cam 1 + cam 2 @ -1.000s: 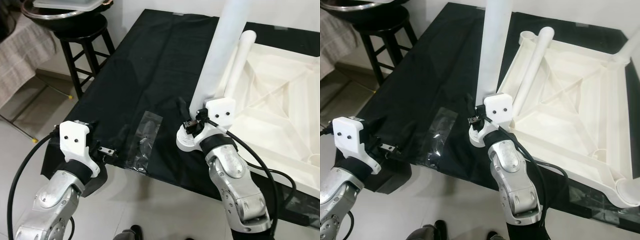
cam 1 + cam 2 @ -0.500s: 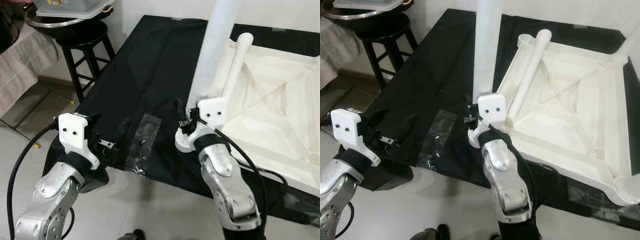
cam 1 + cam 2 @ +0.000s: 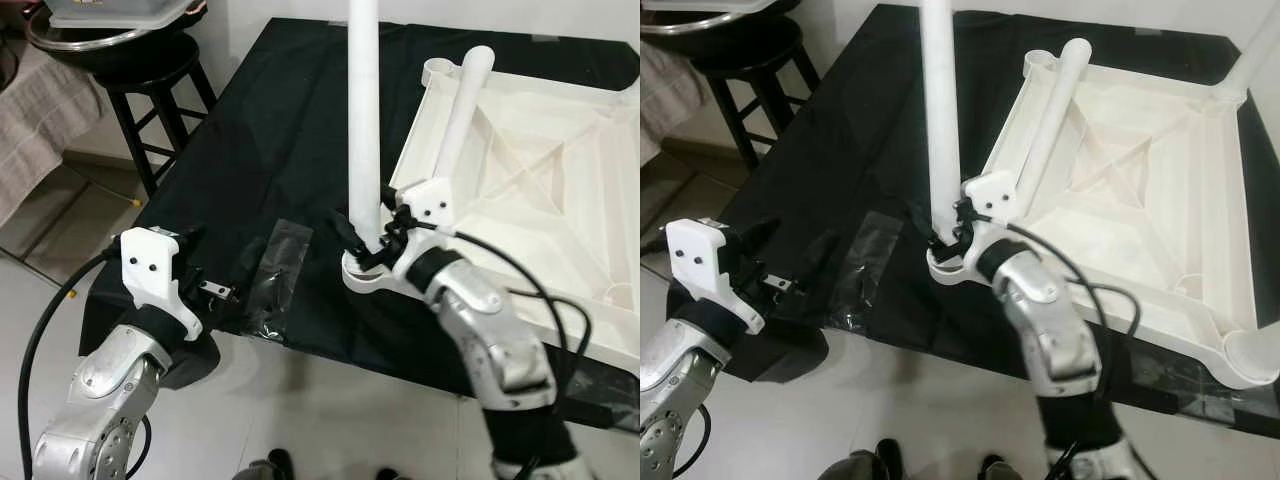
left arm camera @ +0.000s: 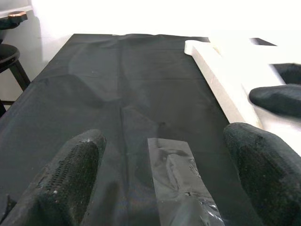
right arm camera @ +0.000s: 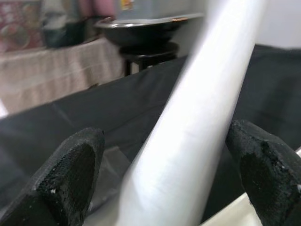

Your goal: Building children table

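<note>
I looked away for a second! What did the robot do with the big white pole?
The right claw is at the white table leg, which now leans away toward the back; before, it stood more upright at the near left corner of the upturned white tabletop. Its open fingers are around the leg near the flanged bottom end. The left claw stayed open by the clear plastic bag.

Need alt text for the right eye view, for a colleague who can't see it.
The right gripper is open around a leaning white table leg on the black-covered table, at the near left corner of the upturned white tabletop. The left gripper hovers open near a clear plastic bag.
</note>
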Available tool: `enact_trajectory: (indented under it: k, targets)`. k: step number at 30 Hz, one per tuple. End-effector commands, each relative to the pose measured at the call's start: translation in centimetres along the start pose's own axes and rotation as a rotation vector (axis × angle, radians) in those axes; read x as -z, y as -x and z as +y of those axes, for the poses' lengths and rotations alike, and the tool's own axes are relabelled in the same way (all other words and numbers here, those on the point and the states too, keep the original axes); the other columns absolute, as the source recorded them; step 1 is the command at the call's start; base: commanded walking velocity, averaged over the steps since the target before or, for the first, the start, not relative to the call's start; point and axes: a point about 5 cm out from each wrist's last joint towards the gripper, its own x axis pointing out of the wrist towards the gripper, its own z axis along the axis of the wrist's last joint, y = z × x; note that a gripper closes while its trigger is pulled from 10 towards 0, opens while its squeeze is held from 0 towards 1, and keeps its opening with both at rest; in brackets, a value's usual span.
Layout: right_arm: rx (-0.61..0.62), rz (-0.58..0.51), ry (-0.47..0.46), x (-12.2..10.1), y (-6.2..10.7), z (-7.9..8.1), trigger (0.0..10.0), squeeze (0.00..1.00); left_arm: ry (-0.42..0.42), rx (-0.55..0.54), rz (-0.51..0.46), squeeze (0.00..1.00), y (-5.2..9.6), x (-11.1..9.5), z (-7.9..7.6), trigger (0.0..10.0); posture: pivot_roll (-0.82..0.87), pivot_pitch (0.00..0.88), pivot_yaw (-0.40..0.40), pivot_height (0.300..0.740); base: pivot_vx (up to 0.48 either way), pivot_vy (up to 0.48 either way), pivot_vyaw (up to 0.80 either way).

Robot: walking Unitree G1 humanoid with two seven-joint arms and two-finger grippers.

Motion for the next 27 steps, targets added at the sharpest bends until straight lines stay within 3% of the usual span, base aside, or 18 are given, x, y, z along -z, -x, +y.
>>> enact_trajectory:
  k: [1,4,6,8,17,27]
  targets:
    - [-0.051,0.000,-0.016,0.4,-0.1,0.5,10.0,0.00,0.001,-0.005,0.008,0.00,0.3,0.3,-0.1,10.0,0.05,0.262,0.039,0.740,0.000,0.000,0.00]
    - [-0.080,0.017,-0.010,0.3,-0.1,-0.3,10.0,0.00,0.000,-0.005,0.008,0.00,0.3,0.3,-0.1,10.0,0.05,0.262,0.039,0.740,0.000,0.000,0.00]
    - [0.021,0.122,0.044,0.2,-1.7,-3.3,10.0,0.00,0.000,-0.016,0.006,0.00,0.5,0.3,-0.1,10.0,0.05,0.265,0.025,0.740,0.000,0.000,0.00]
    - [0.079,0.162,0.058,-0.2,-2.5,-4.7,10.0,0.00,-0.001,-0.022,0.005,0.00,0.6,0.3,0.0,10.0,0.06,0.265,0.023,0.740,0.000,0.000,0.00]
    - [0.183,0.155,-0.015,0.8,-3.1,-4.4,10.0,0.00,-0.019,-0.021,0.003,0.00,0.0,0.0,0.7,10.0,0.06,0.256,0.033,0.740,0.000,0.000,0.00]
    - [0.302,0.073,-0.136,1.6,-2.0,-3.6,10.0,0.00,-0.011,0.008,0.019,0.00,-0.9,0.5,0.8,10.0,0.04,0.232,0.041,0.740,0.000,0.000,0.00]
